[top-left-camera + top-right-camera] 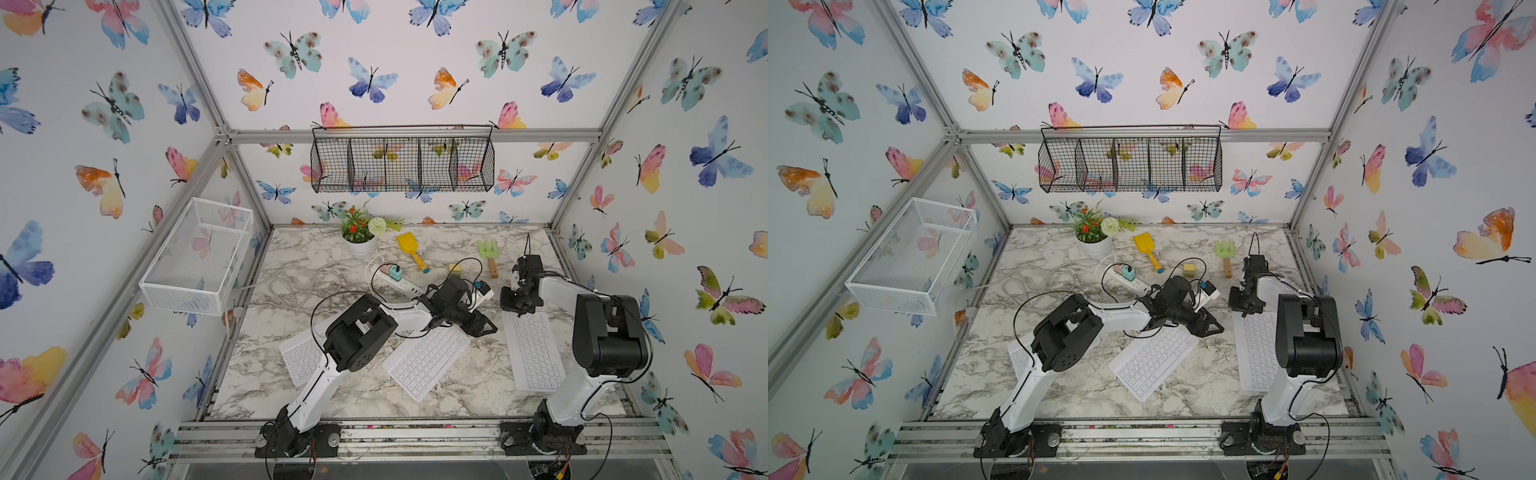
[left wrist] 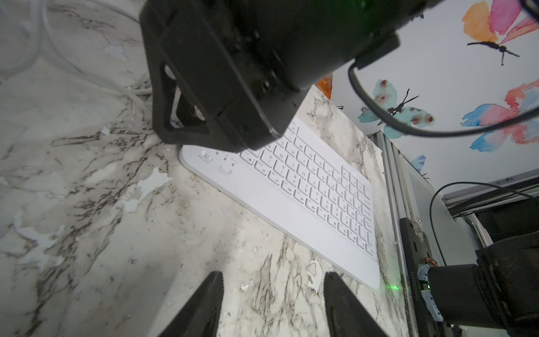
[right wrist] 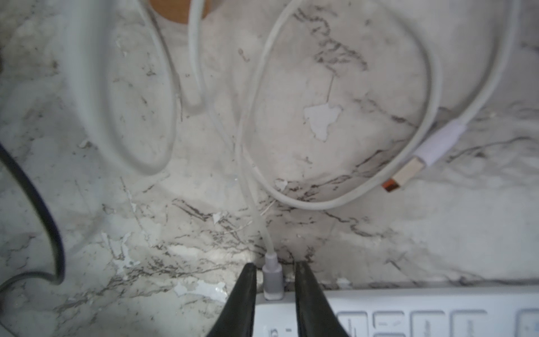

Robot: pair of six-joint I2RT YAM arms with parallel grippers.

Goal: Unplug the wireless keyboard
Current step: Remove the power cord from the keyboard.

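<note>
Wireless keyboard meant here is, as I judge, the one on the right side of the table, lying flat just in front of the right arm. A second keyboard lies in the middle and a third keyboard at the left. Task is not done yet: in the right wrist view the plug of the white cable seems still seated in the far edge, tho the joint itself is hard to see. Right gripper stands at that edge w/ jaws slightly apart, one on each side of the plug and a thin gap on both sides, so nothing is clamped. Left gripper hovers over the table nearby, jaws wide apart and empty. What is left, imo: close on the plug and pull it straight out. The cable's USB end lies free on the table. Writing: key legends (e.g. U, H, J) can be read in the left wrist view; no brand is readable.
</note>
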